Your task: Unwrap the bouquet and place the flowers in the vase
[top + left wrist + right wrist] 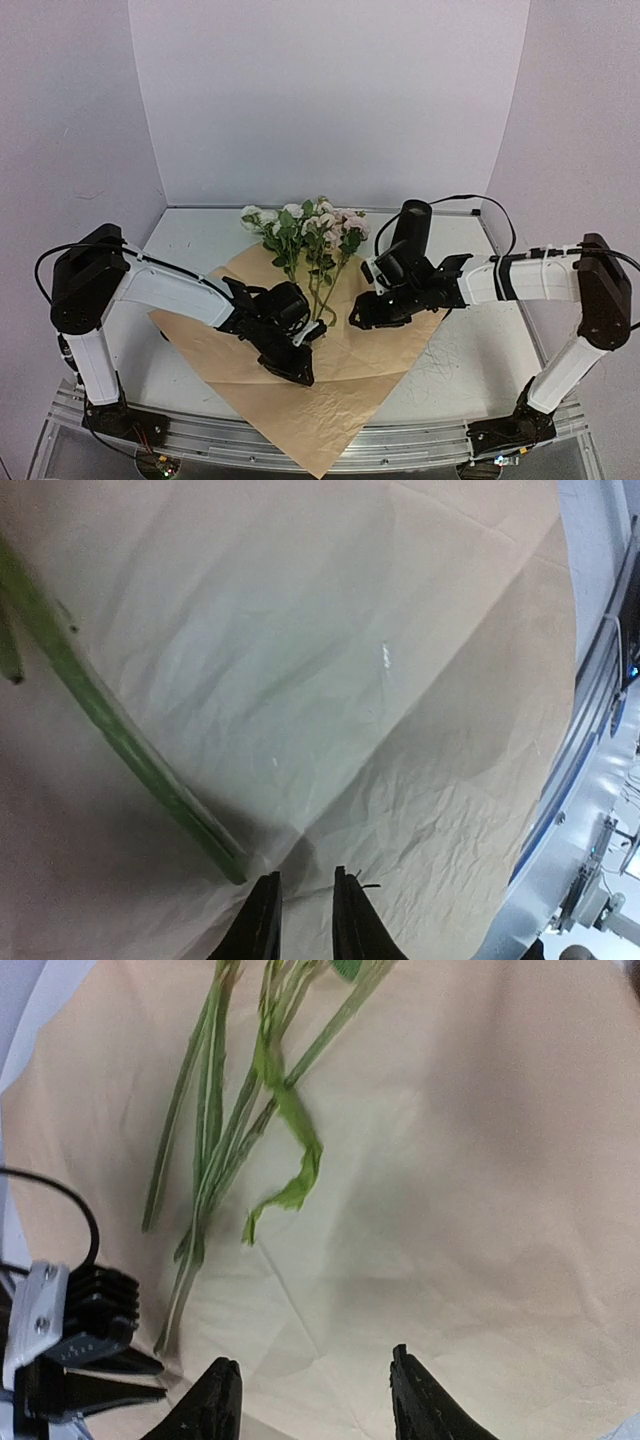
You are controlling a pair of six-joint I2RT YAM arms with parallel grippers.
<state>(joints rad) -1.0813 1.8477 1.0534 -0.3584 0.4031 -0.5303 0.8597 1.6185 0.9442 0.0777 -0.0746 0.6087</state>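
Observation:
The bouquet lies opened out: its tan paper sheet (340, 400) is spread flat on the table, and the flowers (305, 225) rest on it with pink and white blooms toward the back. Their green stems (322, 285) point toward me. The black vase (410, 235) stands upright behind my right arm. My left gripper (317, 333) sits low on the paper at the stem ends. Its jaws (305, 880) stand a narrow gap apart, one stem tip (130, 745) just left of them, not between. My right gripper (315, 1365) is open above bare paper, right of the stems (215, 1150).
A loose curled leaf (295, 1175) hangs off the stems. The left gripper's body (80, 1360) shows at the lower left of the right wrist view, close by. White walls enclose the table, and a metal rail (590, 730) runs along its near edge.

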